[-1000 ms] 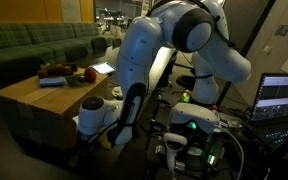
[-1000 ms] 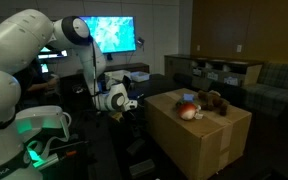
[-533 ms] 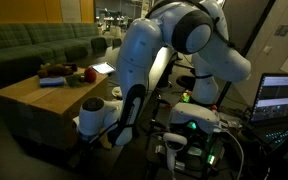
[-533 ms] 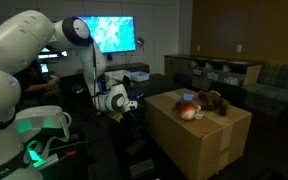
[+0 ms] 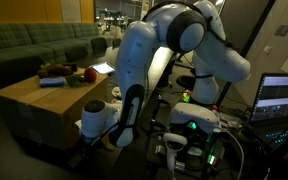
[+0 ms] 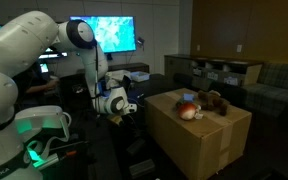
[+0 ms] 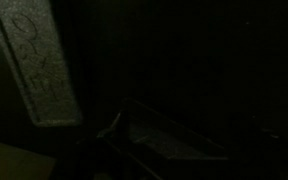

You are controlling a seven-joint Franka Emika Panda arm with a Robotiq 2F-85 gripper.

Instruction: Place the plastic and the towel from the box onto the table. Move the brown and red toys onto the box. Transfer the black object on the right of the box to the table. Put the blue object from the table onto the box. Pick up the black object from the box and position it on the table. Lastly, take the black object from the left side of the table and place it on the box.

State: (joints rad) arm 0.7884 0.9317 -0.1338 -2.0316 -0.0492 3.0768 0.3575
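Observation:
The tan cardboard box [image 5: 34, 97] [image 6: 199, 128] carries a lumpy brown toy [image 5: 54, 69] [image 6: 216, 100], a round red toy [image 5: 87, 73] [image 6: 189, 112] and a flat pale-blue object [image 5: 52, 82]. My gripper [image 6: 130, 106] hangs low beside the box's near side, below its top, apart from the toys. Its jaws look open and nothing shows between them. The wrist view is almost black; only a grey panel [image 7: 39, 70] shows at the left. The black objects, the plastic and the towel cannot be made out in the dim light.
A pale sheet [image 5: 102, 68] lies just beyond the box. A green sofa [image 5: 34, 45] stands behind it. A laptop [image 5: 281, 98] and the robot's lit base [image 5: 189, 130] crowd one side. A bright wall screen [image 6: 109, 32] and shelves [image 6: 224, 72] stand at the back.

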